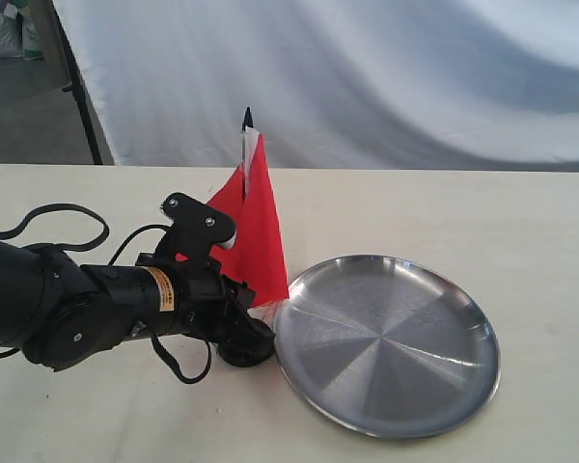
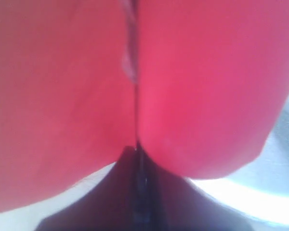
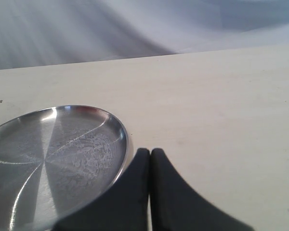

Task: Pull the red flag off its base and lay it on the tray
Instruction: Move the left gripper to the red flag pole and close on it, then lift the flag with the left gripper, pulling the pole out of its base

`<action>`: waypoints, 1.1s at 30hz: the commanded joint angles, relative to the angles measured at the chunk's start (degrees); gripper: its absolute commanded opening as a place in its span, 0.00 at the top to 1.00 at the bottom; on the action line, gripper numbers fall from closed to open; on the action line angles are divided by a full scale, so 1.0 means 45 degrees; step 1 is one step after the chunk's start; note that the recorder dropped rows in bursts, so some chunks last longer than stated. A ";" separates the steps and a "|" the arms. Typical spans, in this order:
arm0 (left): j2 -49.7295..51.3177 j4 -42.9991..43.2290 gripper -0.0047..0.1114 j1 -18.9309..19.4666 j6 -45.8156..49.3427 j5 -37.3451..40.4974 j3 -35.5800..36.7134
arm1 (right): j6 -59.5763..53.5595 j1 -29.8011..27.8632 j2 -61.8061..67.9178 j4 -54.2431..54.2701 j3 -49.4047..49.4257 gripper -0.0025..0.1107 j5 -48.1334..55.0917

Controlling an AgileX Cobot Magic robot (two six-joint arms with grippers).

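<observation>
Black plastic and looped cable fill the left of the exterior view, where my left arm (image 1: 68,309) lies low over the cream table (image 1: 521,222). The left gripper (image 1: 253,336) is down at the foot of the red flag (image 1: 256,231). In the left wrist view its dark fingers (image 2: 159,207) meet in a wedge with the thin pole (image 2: 136,106) running into the seam, so I read them as clamped on the pole just above the base (image 1: 239,357). The base itself is a dark lump mostly hidden under the gripper.

The flag stands upright, pointed black tip (image 1: 248,120) uppermost, with a white strip along the hoist. Its soft matte cloth hangs in a loose fold towards the tray. I expect it to be very light, the cloth limp and no good for gripping, the pole stiff but slender and smooth enough to slip or bend. Low on the bare pole is the place to hold. A straight pull along the pole's line seems safest, since so small a disc may lift with it.

Just to the right, its rim close beside the base, sits the tray (image 1: 463,386). It is round brushed steel with a radial sheen, a raised lip and nothing in it.

The right gripper (image 3: 150,185) shows only in its own view, fingers pressed together on nothing, beside the tray's rim (image 3: 120,130).
</observation>
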 commanded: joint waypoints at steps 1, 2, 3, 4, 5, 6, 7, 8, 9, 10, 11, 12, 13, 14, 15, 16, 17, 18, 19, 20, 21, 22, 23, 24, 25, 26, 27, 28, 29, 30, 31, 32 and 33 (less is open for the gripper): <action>0.0034 -0.0090 0.96 -0.0035 0.0074 -0.0322 -0.0080 | -0.0022 -0.0026 -0.0080 -0.0157 0.0018 0.98 -0.0075; 0.0034 -0.0090 0.96 -0.0035 0.0074 -0.0322 -0.0080 | -0.0022 -0.0026 -0.0080 -0.0157 0.0018 0.98 -0.0075; 0.0034 -0.0090 0.96 -0.0035 0.0074 -0.0348 -0.0080 | -0.0022 -0.0026 -0.0080 -0.0157 0.0018 0.98 -0.0075; 0.0010 -0.0090 0.96 -0.0035 0.0074 -0.0407 -0.0080 | -0.0022 -0.0026 -0.0080 -0.0157 0.0018 0.98 -0.0075; 0.0010 -0.0090 0.96 -0.0035 0.0074 -0.0466 -0.0080 | -0.0022 -0.0026 -0.0080 -0.0157 0.0018 0.98 -0.0075; -0.0040 -0.0090 0.96 -0.0035 0.0074 -0.0586 -0.0080 | -0.0022 -0.0026 -0.0080 -0.0157 0.0018 0.98 -0.0075; -0.0099 -0.0090 0.96 -0.0035 0.0074 -0.0642 -0.0080 | -0.0022 -0.0026 -0.0080 -0.0157 0.0018 0.98 -0.0075; -0.0204 -0.0090 0.96 -0.0035 0.0074 -0.0757 -0.0080 | -0.0022 -0.0026 -0.0080 -0.0157 0.0018 0.98 -0.0075; -0.0326 -0.0090 0.96 -0.0035 0.0074 -0.0818 -0.0080 | -0.0022 -0.0026 -0.0080 -0.0157 0.0018 0.98 -0.0075; -0.0445 -0.0090 0.96 -0.0035 0.0074 -0.0845 -0.0080 | -0.0022 -0.0026 -0.0080 -0.0157 0.0018 0.98 -0.0075; -0.0598 -0.0090 0.96 -0.0035 0.0074 -0.0845 -0.0080 | -0.0022 -0.0026 -0.0080 -0.0157 0.0018 0.98 -0.0075; -0.0763 -0.0090 0.96 -0.0035 0.0074 -0.0845 -0.0080 | -0.0022 -0.0026 -0.0080 -0.0157 0.0018 0.98 -0.0075; -0.0932 -0.0090 0.96 -0.0035 0.0074 -0.0798 -0.0080 | -0.0022 -0.0026 -0.0080 -0.0157 0.0018 0.98 -0.0075; -0.1116 -0.0090 0.96 -0.0035 0.0074 -0.0772 -0.0080 | -0.0022 -0.0026 -0.0080 -0.0157 0.0018 0.98 -0.0075; -0.1296 -0.0090 0.96 -0.0035 0.0074 -0.0742 -0.0080 | -0.0022 -0.0026 -0.0080 -0.0157 0.0018 0.98 -0.0075; -0.1432 -0.0090 0.96 -0.0035 0.0074 -0.0742 -0.0080 | -0.0022 -0.0026 -0.0080 -0.0157 0.0018 0.98 -0.0075; -0.1606 -0.0090 0.96 -0.0035 0.0074 -0.0742 -0.0080 | -0.0022 -0.0026 -0.0080 -0.0157 0.0018 0.98 -0.0075; -0.1773 -0.0090 0.96 -0.0035 0.0074 -0.0742 -0.0080 | -0.0022 -0.0026 -0.0080 -0.0157 0.0018 0.98 -0.0075; -0.1889 -0.0090 0.96 -0.0035 0.0044 -0.0716 -0.0080 | -0.0022 -0.0026 -0.0080 -0.0157 0.0018 0.98 -0.0075; -0.2040 -0.0090 0.96 -0.0035 -0.0158 -0.0716 -0.0080 | -0.0022 -0.0026 -0.0080 -0.0157 0.0018 0.98 -0.0075; -0.2088 -0.0090 0.96 -0.0065 -0.0385 -0.0683 -0.0080 | -0.0022 -0.0026 -0.0080 -0.0157 0.0018 0.98 -0.0075; -0.2147 -0.0090 0.96 -0.0065 -0.0680 -0.0683 -0.0080 | -0.0022 -0.0026 -0.0080 -0.0157 0.0018 0.98 -0.0075; -0.2178 -0.0090 0.96 -0.0092 -0.1345 -0.0683 -0.0080 | -0.0022 -0.0026 -0.0080 -0.0157 0.0018 0.98 -0.0075; -0.2178 -0.0034 0.96 -0.0119 -0.1873 -0.0683 -0.0080 | -0.0022 -0.0026 -0.0080 -0.0157 0.0018 0.98 -0.0075; -0.2178 0.0013 0.96 -0.0151 -0.2439 -0.0683 -0.0080 | -0.0022 -0.0026 -0.0080 -0.0157 0.0018 0.98 -0.0075; -0.2178 0.0013 0.96 -0.0262 -0.3043 -0.0711 -0.0080 | -0.0022 -0.0026 -0.0080 -0.0157 0.0018 0.98 -0.0075; -0.2178 0.0013 0.96 -0.0379 -0.3257 -0.0737 -0.0080 | -0.0022 -0.0026 -0.0080 -0.0157 0.0018 0.98 -0.0075; -0.2178 0.0046 0.96 -0.0559 -0.3353 -0.0794 -0.0080 | -0.0022 -0.0026 -0.0080 -0.0157 0.0018 0.98 -0.0075; -0.2178 0.0174 0.96 -0.0765 -0.3417 -0.0947 -0.0080 | -0.0022 -0.0026 -0.0080 -0.0157 0.0018 0.98 -0.0075; -0.2178 0.0347 0.96 -0.1008 -0.3470 -0.1064 -0.0080 | -0.0022 -0.0026 -0.0080 -0.0157 0.0018 0.98 -0.0075; -0.2178 0.0348 0.96 -0.1217 -0.3470 -0.1185 -0.0080 | -0.0022 -0.0026 -0.0080 -0.0157 0.0018 0.98 -0.0075; -0.2178 0.0348 0.96 -0.1538 -0.3470 -0.1462 -0.0080 | -0.0022 -0.0026 -0.0080 -0.0157 0.0018 0.98 -0.0075; -0.2178 0.0348 0.96 -0.1748 -0.3495 -0.1647 -0.0080 | -0.0022 -0.0026 -0.0080 -0.0157 0.0018 0.98 -0.0075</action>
